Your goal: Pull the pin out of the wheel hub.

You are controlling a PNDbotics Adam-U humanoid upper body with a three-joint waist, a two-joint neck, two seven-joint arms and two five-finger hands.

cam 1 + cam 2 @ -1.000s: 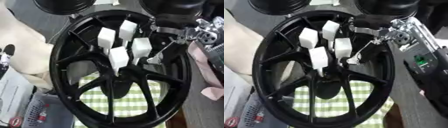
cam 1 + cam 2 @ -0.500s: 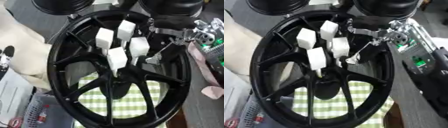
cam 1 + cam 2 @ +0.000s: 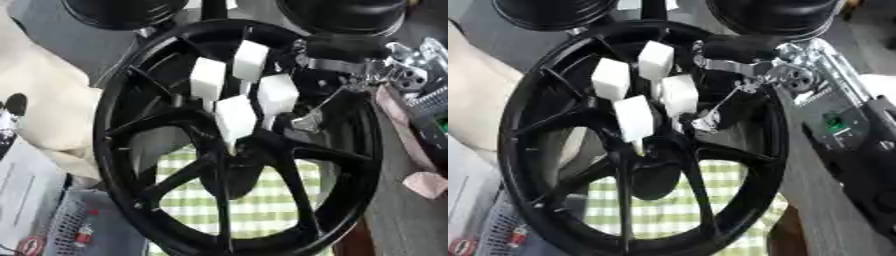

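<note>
While right hand (image 3: pixel 798 75) reached over the wheel hub (image 3: pixel 229 150) w/ white blocks (image 3: pixel 236 90), its grip couldn't be told; pin unidentifiable, so pull risked missing it.

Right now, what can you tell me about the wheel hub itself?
The wheel hub is a glossy black spoked wheel, metal by its look, that fills most of the view. Thin spokes run from a dark centre to the round rim. Four white blocks cluster above the centre. A green-and-white checked cloth shows through the lower spokes. The right hand reaches in over its upper right rim, its fingers hard to make out.
</note>
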